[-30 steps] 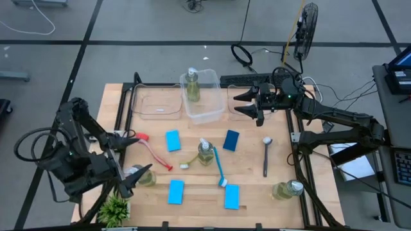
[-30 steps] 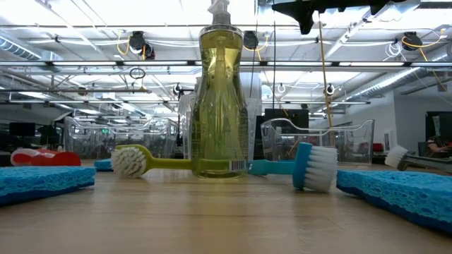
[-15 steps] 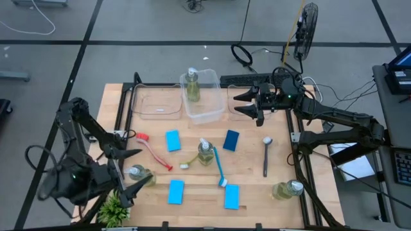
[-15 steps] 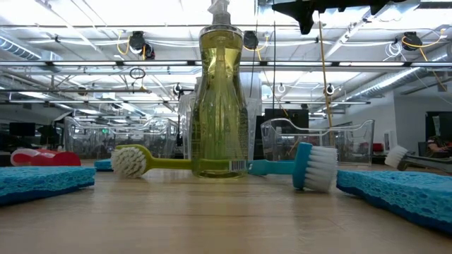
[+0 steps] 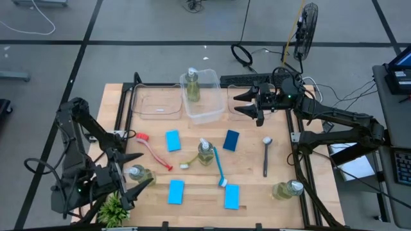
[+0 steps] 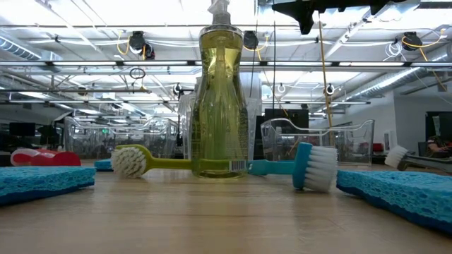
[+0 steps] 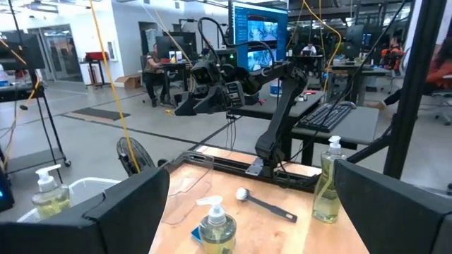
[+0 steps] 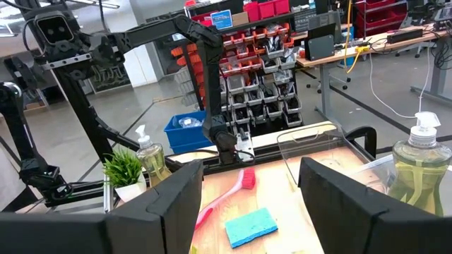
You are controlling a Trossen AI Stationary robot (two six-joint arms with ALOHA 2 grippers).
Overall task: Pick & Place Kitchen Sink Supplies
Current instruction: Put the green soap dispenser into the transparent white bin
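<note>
Pump bottles of yellow-green liquid stand in the middle bin [image 5: 192,86], at table centre [image 5: 205,153], at the near left [image 5: 138,174] and at the near right [image 5: 287,189]. Blue sponges [image 5: 172,140] [image 5: 231,139] [image 5: 176,191] [image 5: 232,196] lie flat. Red [image 5: 151,149], yellow-green [image 5: 191,159], blue [image 5: 219,170] and dark grey [image 5: 266,156] brushes lie on the wood. My left gripper [image 5: 146,169] is open and level, up over the near-left bottle, a finger on either side from above. My right gripper [image 5: 234,104] hangs open over the far right bin [image 5: 239,115].
A small potted plant [image 5: 114,208] stands at the near left corner beside my left arm. Three clear bins [image 5: 157,102] line the far edge. Metal frame rails [image 5: 302,167] run along the table's left and right sides.
My left gripper has moved toward the table's near edge and sunk a little, with its wrist rolling; it stays open. It now lies over the near-left bottle. Nothing on the table has moved.
</note>
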